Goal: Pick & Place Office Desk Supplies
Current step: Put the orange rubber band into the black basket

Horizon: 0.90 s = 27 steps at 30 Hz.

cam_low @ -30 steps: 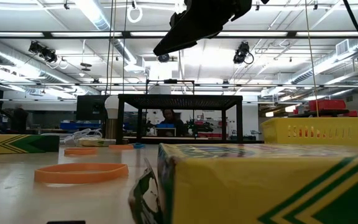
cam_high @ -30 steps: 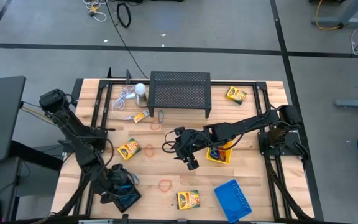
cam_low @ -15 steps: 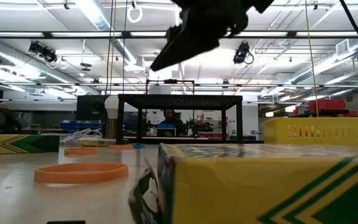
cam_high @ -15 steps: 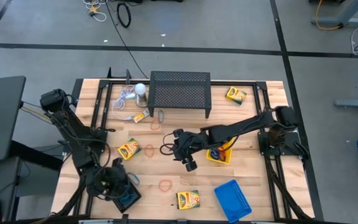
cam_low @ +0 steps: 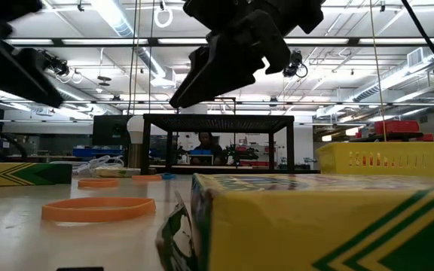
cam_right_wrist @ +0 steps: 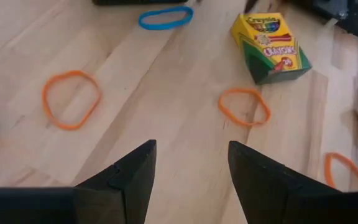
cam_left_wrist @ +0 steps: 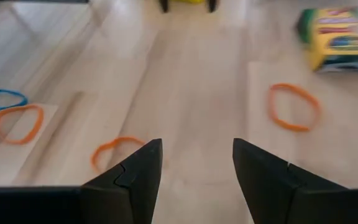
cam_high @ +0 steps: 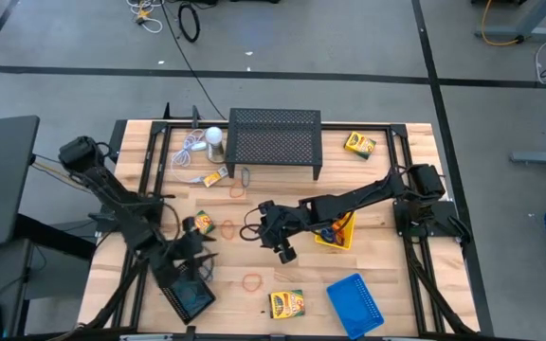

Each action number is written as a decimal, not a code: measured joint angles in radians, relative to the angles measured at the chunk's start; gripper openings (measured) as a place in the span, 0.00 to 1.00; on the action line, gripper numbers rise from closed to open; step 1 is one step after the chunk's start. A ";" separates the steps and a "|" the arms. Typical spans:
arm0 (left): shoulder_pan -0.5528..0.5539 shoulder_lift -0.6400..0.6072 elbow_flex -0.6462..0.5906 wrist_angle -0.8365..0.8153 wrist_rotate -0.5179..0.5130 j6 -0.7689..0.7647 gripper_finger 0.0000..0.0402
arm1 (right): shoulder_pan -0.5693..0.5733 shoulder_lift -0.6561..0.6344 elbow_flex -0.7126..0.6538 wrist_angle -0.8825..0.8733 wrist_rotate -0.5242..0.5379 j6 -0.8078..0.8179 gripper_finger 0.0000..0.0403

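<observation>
My left gripper (cam_high: 200,252) (cam_left_wrist: 196,163) is open above the bare wood at the near left, pointing toward the table's right, beside a crayon box (cam_high: 197,225). Orange rubber bands (cam_left_wrist: 294,106) (cam_left_wrist: 114,152) lie ahead of it. The black mesh tray (cam_high: 190,298) rests flat by the near edge. My right gripper (cam_high: 271,234) (cam_right_wrist: 191,163) hangs open above the table's middle, with nothing between its fingers. Below it lie orange bands (cam_right_wrist: 244,106) (cam_right_wrist: 71,98) and a blue band (cam_right_wrist: 165,18). The yellow tray (cam_high: 335,234) sits just right of it.
The large black mesh stand (cam_high: 275,140) is at the far middle, a white round object with cord (cam_high: 214,137) to its left. A blue tray (cam_high: 356,299) and a crayon box (cam_high: 287,303) lie near the front edge, another box (cam_high: 359,144) far right.
My left gripper has swung away from above the black tray toward the far edge and turned about, now pointing to the table's right; the tray lies uncovered. My right gripper has sunk a little toward the table. Both have stayed open.
</observation>
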 joint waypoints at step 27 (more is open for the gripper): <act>0.565 0.224 0.037 0.122 0.690 0.292 0.51 | -0.005 0.000 0.000 -0.138 0.043 -0.015 0.52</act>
